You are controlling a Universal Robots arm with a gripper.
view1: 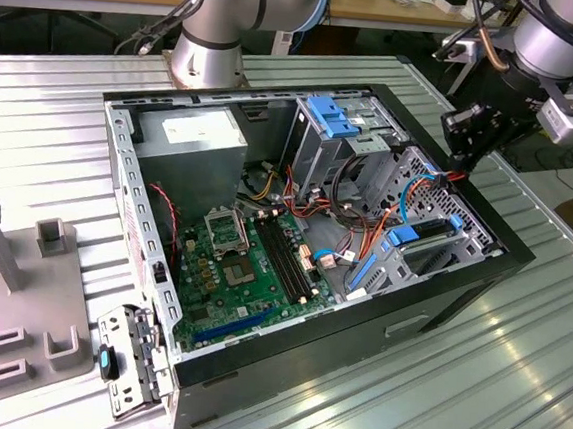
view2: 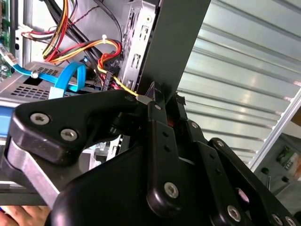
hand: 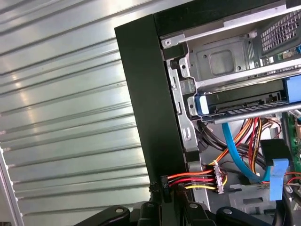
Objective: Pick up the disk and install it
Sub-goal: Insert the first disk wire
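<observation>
The gripper point(view2: 164, 96) is black, and its 2 fingers point(view2: 151, 101) are pressed close together on a small black plug point(hand: 162, 182). 3 thin wires point(hand: 195, 179), red, orange and yellow, run from the plug down into the computer. The gripper is right at the edge of the black case point(hand: 146, 94), up over its wall. In the exterior view it hangs over the side of the case on the exterior view's right.

The disk point(hand: 244, 101) is not in the gripper. It lies flat in a slot inside the case, a little way in from the wall where the gripper is. It has a blue rail at each end. A light blue flat cable point(hand: 235, 150) curves just beside the disk, among more red and yellow wires.

Deeper in the case lies a green board point(view1: 231, 270), flat on the floor of the case. At the far end are a grey box point(view1: 193, 136) with a white sticker and a metal cage point(view1: 330, 113) with a blue top.

The case has no lid on and rests on a shiny metal table point(view1: 512, 395) with long ridges. A grey tray point(view1: 8, 301) with little blocks lies on the exterior view's left, close beside the case. The round base of 1 more robot arm point(view1: 212, 37) stands behind the case.
</observation>
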